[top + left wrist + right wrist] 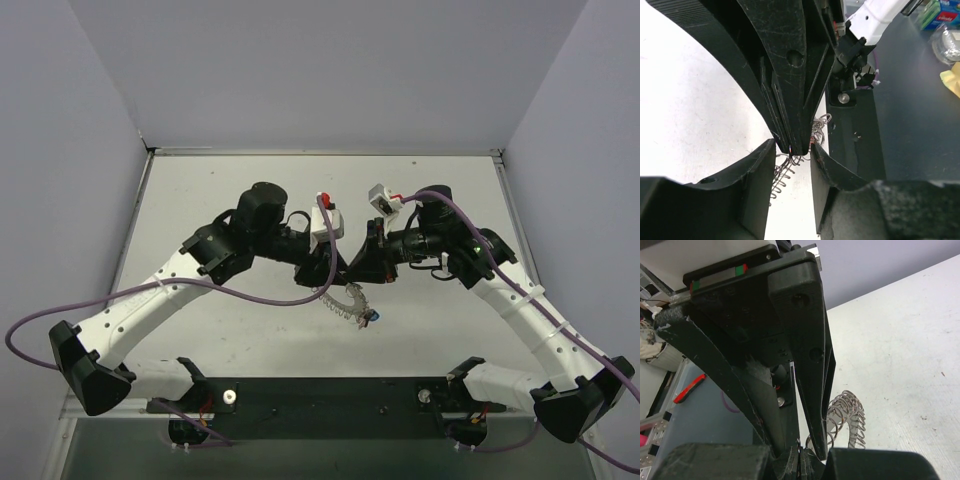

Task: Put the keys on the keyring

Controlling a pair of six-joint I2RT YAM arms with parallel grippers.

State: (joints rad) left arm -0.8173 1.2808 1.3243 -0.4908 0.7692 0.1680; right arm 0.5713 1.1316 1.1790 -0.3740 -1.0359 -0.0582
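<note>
The keyring, a silvery coiled loop, hangs above the white table where both grippers meet. A small blue-headed key dangles at its lower end; other keys hang beside it. My right gripper is shut, and a loop of the keyring sits right at its tips. In the left wrist view those shut tips point down between the fingers of my left gripper, whose jaws stand apart on either side. The keyring's coils trail beside them. From above, the left gripper and right gripper nearly touch.
The black base plate carrying both arm bases lies along the near edge. Grey walls close the table at the back and both sides. Purple cables loop off each arm. Beyond the table edge, packets sit on a dark surface.
</note>
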